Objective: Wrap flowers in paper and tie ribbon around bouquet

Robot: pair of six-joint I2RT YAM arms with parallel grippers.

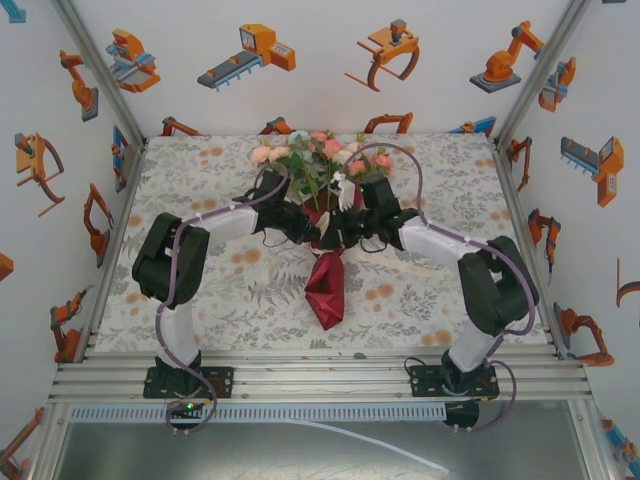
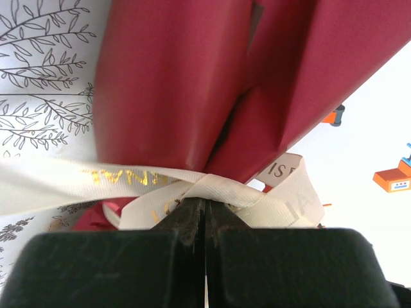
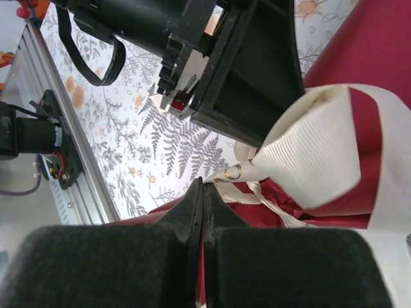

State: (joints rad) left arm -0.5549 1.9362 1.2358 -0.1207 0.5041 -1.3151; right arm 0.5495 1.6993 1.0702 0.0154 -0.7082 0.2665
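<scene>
The bouquet lies in mid-table: the flowers (image 1: pixel 322 152) point to the far side, and the dark red paper (image 1: pixel 325 288) forms a cone pointing toward me. My two grippers meet over its neck, the left gripper (image 1: pixel 303 230) from the left and the right gripper (image 1: pixel 352 230) from the right. The cream ribbon (image 2: pixel 128 177) with gold letters bands the paper (image 2: pixel 167 83) and crosses at a knot. My left gripper (image 2: pixel 204 201) is shut with that knot at its tips. My right gripper (image 3: pixel 204 185) is shut on a ribbon (image 3: pixel 308 154) strand, close under the left gripper's black body (image 3: pixel 247 77).
A leaf-and-orange-dot cloth (image 1: pixel 230 290) covers the table. An aluminium rail (image 1: pixel 320 366) with both arm bases runs along the near edge. White walls with robot prints close off the left, right and back.
</scene>
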